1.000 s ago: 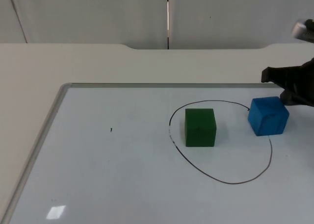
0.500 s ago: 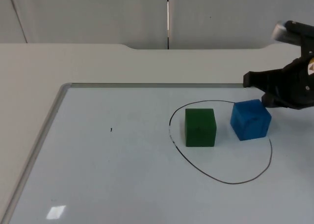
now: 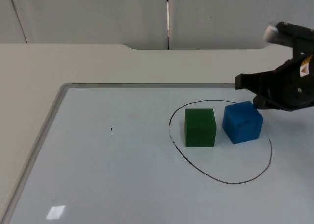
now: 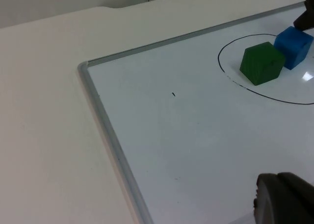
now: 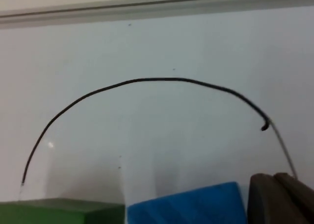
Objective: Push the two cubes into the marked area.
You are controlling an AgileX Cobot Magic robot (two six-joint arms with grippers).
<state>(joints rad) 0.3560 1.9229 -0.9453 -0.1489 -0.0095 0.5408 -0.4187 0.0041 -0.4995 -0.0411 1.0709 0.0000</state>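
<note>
**Blue cube lies just left of my right gripper, toward the green one**

My right gripper (image 3: pixel 255 92) sits against the blue cube's (image 3: pixel 242 122) far-right corner; its fingers are closed. The cube is inside the drawn ring (image 3: pixel 222 179), just beside the green cube (image 3: pixel 200 127), also inside. I judge further pushing would go leftward. My left gripper (image 4: pixel 284 199) waits well apart, near the whiteboard's (image 3: pixel 98 175) front.

green cube (image 3: pixel 200 127) and blue cube (image 3: pixel 242 122) nearly touching, open whiteboard (image 3: pixel 108 175) left of them
</note>
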